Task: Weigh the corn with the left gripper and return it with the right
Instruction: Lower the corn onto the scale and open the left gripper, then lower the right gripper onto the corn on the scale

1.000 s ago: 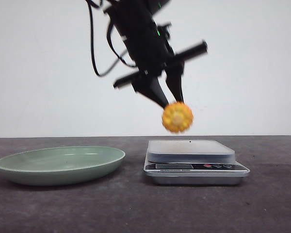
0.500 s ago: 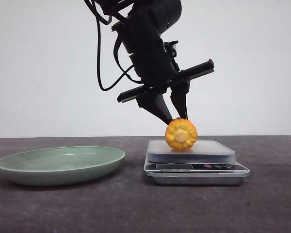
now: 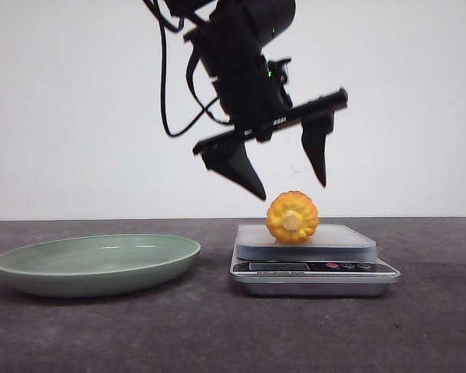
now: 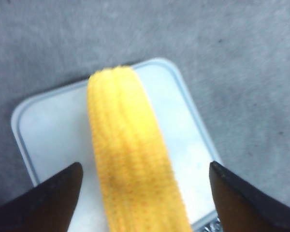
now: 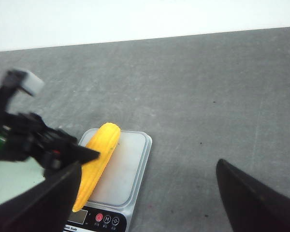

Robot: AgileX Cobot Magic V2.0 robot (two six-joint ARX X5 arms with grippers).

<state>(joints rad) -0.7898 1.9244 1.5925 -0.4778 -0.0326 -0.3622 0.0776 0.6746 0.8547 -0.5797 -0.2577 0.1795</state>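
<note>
The orange-yellow corn [image 3: 292, 217] lies on the white platform of the digital scale [image 3: 342, 242], its pale cut end facing the front camera. It also shows in the left wrist view [image 4: 130, 159] and the right wrist view [image 5: 97, 159]. My left gripper [image 3: 291, 186] is open just above the corn, one finger on each side, not touching it; in its wrist view [image 4: 144, 174] the fingertips [image 4: 63, 188] stand wide of the cob. My right gripper [image 5: 147, 193] is open and empty, off to the right of the scale [image 5: 130, 179]; it is out of the front view.
A shallow green plate [image 3: 31, 268] sits on the dark grey table to the left of the scale. The scale's display and buttons [image 5: 106, 220] face the front edge. A white wall stands behind the table.
My left gripper lowered the corn onto the scale platform, opened its fingers and let it go. It has lifted slightly; the corn now rests on the scale alone.
</note>
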